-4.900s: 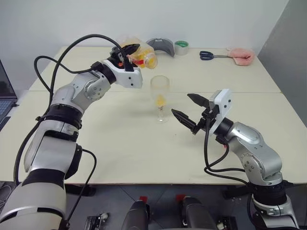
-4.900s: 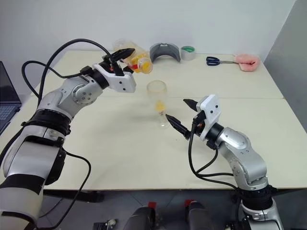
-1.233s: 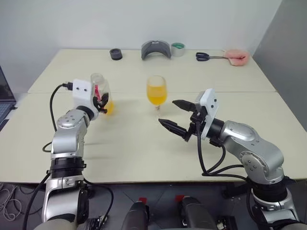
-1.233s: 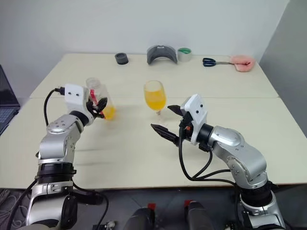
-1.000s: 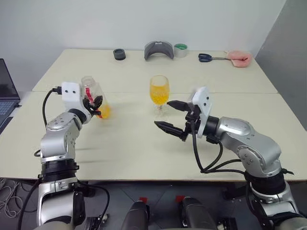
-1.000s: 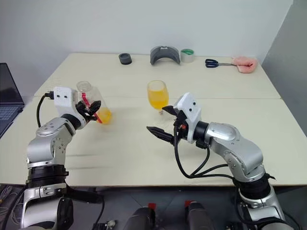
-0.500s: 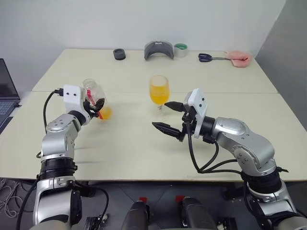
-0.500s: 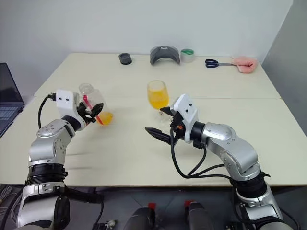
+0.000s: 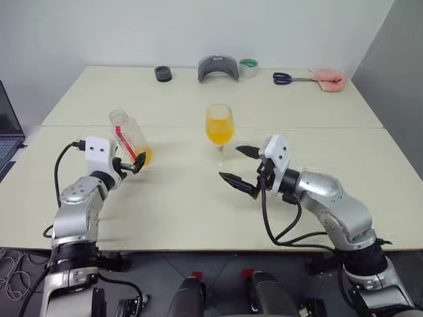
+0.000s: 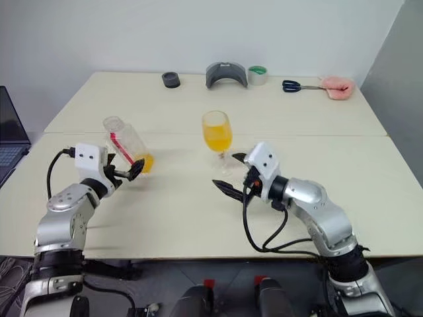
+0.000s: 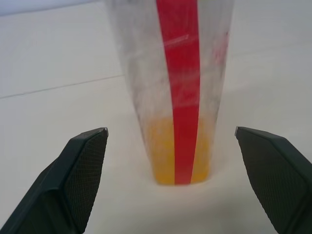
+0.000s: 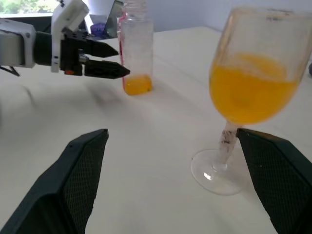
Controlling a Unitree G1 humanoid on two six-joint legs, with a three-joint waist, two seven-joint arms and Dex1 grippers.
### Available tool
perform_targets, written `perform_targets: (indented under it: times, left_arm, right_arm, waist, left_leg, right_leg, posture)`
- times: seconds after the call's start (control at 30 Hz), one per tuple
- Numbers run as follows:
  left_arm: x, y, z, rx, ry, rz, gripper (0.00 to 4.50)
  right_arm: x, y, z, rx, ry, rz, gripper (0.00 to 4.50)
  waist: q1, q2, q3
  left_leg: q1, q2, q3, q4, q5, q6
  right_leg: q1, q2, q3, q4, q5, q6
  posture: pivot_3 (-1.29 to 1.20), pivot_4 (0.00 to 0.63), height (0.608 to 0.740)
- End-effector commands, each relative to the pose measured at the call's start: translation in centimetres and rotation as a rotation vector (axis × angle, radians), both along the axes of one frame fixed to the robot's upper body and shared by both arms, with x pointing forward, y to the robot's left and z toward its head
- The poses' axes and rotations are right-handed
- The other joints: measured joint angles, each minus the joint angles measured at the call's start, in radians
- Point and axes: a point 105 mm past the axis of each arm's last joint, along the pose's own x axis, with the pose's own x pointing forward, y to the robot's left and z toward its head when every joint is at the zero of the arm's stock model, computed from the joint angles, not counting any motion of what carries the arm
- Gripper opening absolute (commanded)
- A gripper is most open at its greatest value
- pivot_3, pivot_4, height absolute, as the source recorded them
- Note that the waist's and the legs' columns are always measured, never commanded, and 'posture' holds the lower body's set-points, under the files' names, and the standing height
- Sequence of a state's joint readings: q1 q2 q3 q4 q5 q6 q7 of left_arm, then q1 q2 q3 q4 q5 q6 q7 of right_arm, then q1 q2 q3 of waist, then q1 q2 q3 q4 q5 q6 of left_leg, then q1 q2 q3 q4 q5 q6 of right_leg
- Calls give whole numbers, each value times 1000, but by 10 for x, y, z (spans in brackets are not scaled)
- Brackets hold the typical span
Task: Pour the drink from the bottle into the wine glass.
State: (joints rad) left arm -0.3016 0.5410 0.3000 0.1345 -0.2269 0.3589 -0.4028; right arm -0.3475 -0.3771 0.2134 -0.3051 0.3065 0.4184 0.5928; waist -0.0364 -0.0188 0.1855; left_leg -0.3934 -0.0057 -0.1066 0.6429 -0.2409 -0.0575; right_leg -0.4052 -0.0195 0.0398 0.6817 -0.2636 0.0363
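The bottle [image 9: 128,135], clear with a red strip and no cap, stands on the table at the left. A little orange drink [image 11: 178,158] lies in its bottom. My left gripper [image 9: 132,164] is open just in front of the bottle's base. Its fingers [image 11: 85,161] stand wide on either side and do not touch the bottle. The wine glass [image 9: 219,125] stands upright at the table's middle, its bowl about half full of orange drink [image 12: 248,92]. My right gripper [image 9: 235,165] is open close in front of the glass's foot, holding nothing.
Along the far edge lie a black round piece [image 9: 162,73], a grey curved object [image 9: 217,67], a tape roll [image 9: 248,67], scissors [image 9: 287,78] and a pink cloth [image 9: 330,77]. A laptop [image 10: 12,129] sits off the left side. A seam [image 9: 317,128] crosses the table behind the glass.
My left gripper has opened and let go of the bottle, which now stands free on the table, and drawn back and down. My right gripper has sunk toward the table.
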Motion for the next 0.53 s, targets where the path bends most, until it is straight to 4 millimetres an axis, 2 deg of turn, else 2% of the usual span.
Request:
perform_targets:
  times: [0.03,0.13,0.3,0.4,0.53]
  left_arm:
    - [-13,-3,17,14,-100,1,4484]
    - [-23,-7,11,3,-104,17,4484]
    - [-33,-17,3,-5,-124,25,4484]
    - [-38,-20,0,-12,-150,50,4484]
    - [-41,-19,0,-20,-175,77,4484]
  right_arm:
    - [10,-24,-5,53,-79,-144,4500]
    - [16,-49,-27,70,-86,-303,4500]
    - [18,-77,-53,131,-6,-461,4500]
    - [28,-100,-54,221,7,-626,4500]
    - [34,-104,-49,257,-6,-676,4500]
  waist:
    - [2,0,0]
    - [5,0,0]
    - [5,0,0]
    - [4,0,0]
    - [4,0,0]
  left_leg:
    - [0,0,0,0,0,0]
    - [0,0,0,0,0,0]
    - [1,0,1,1,0,0]
    - [1,1,1,1,0,0]
    - [2,1,2,1,1,1]
  right_leg:
    - [0,0,0,0,0,0]
    - [0,0,0,0,0,0]
    - [1,0,1,0,1,1]
    - [1,1,1,0,2,3]
    - [1,2,2,0,3,3]
  posture:
    - [0,150,740]
    - [0,150,740]
    - [0,150,740]
    - [0,150,740]
    - [0,150,740]
